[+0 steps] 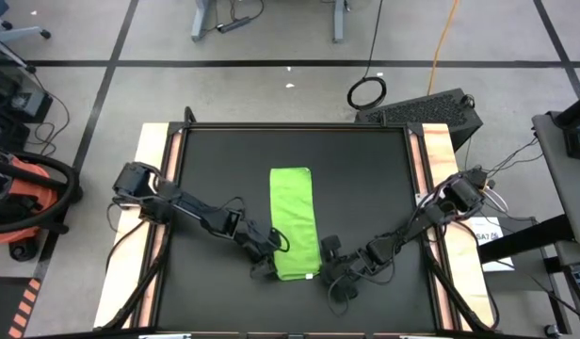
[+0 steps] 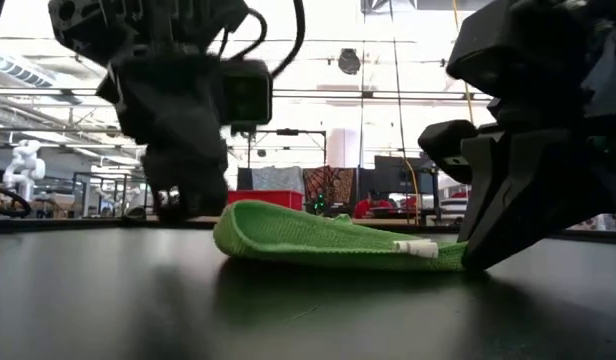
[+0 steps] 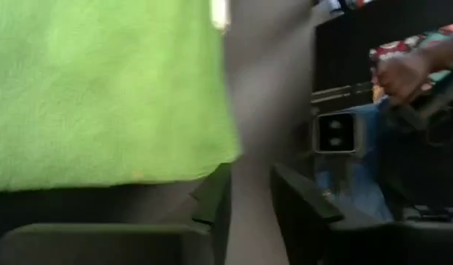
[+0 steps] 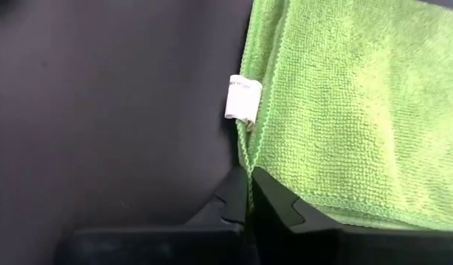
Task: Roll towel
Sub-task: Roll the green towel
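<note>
both grippers at the towel's near end, set up to start the roll

towel (image 1: 293,222) lies as a folded strip mid-mat (image 1: 365,169), long axis near-to-far. i've got the right gripper (image 4: 248,193) pinched closed on the near right corner by the tag (image 4: 243,99); left gripper (image 1: 263,256) sits at the near left corner, can't tell its opening. pinning both corners should keep the first turn square.

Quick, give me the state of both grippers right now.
Left gripper: at the towel's near left corner; open or shut cannot be told.
Right gripper: shut on the towel's near right edge.
</note>
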Motion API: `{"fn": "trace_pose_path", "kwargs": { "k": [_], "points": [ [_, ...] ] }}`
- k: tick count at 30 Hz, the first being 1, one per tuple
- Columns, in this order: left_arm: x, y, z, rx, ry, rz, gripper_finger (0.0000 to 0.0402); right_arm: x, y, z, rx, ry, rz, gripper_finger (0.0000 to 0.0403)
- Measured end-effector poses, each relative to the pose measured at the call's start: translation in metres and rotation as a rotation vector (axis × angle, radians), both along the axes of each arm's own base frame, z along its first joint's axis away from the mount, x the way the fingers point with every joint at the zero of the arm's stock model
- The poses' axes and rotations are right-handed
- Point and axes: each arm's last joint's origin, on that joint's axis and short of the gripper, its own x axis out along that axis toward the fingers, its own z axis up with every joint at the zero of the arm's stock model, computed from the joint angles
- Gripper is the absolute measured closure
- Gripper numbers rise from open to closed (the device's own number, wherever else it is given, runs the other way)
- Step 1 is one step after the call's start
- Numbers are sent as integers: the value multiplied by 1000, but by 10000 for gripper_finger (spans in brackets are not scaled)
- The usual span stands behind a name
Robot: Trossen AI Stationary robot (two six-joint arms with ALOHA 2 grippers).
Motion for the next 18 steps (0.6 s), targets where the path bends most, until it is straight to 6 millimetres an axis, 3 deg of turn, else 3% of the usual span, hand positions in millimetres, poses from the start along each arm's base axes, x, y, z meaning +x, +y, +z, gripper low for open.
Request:
{"fn": "trace_pose_path", "kwargs": {
  "k": [4,8,13,18],
  "points": [
    [-3,-1,14,40,-72,-14,250,3,-5,0,87,38,8,402],
    [-9,-8,26,196,-104,-32,236,8,-11,1,213,90,22,402],
    [-13,-43,47,487,-252,-170,235,15,-20,2,330,132,39,402],
    [-25,-73,52,777,-336,-210,235,19,-30,2,388,158,35,403]
  ]
}}
